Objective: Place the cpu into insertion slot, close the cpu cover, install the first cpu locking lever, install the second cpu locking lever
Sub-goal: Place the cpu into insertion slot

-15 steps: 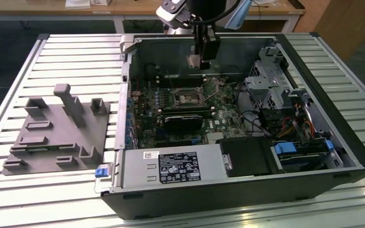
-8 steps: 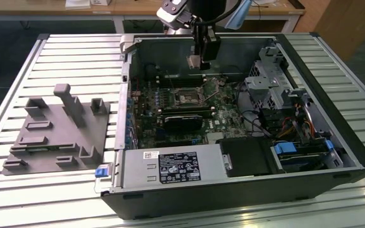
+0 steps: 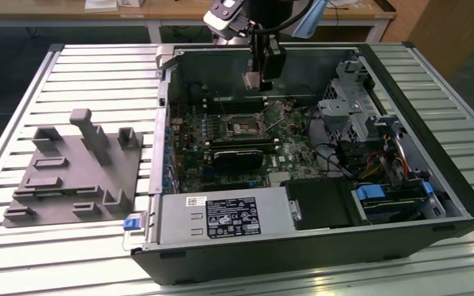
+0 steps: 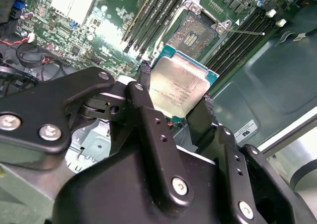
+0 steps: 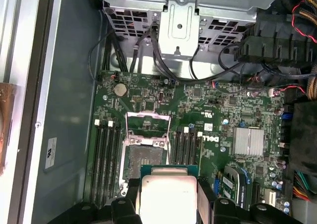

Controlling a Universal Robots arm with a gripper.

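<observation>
While the grey fixture block (image 3: 72, 166) sits untouched on the slatted table (image 3: 434, 74) at the exterior view's left, the work is over the open computer case (image 3: 320, 253) mid-frame. Inside, w/ the power-supply box (image 3: 220, 216) along the near wall, the green board (image 5: 208, 110) lies flat and the arm reaches down toward the far wall.

The gripper (image 4: 177, 88) is held wide on the cpu (image 5: 166, 194), i.e. black fingers (image 4: 144, 74) pinch two opposite edges, metal top facing the wrist cameras. The chip sits right at the fingertips, flat betw. them, nothing else touching it.

It hangs above the board, not seated. The insertion slot (image 5: 143, 159) is bare; in the first wrist view the chip overlaps the slot's nearer edge, so it is close to over it but clear of it. The cpu cover (image 5: 147, 124) stands swung open on the slot's other side, and a thin lever rod (image 4: 245, 32) just beside the slot looks released.

Handling, as a judgement: light, thin, stiff, w/ a smooth lid that is prob. slippery. The underside contacts and the slot's pins are the fragile bits, so edges only, as gripped here. It tolerates no pressing and no tilt, b/c a corner-first touch could bend pins.

At the exterior view's right, the metal drive cage (image 3: 352, 92) and its cables lie apart from the gripper.
</observation>
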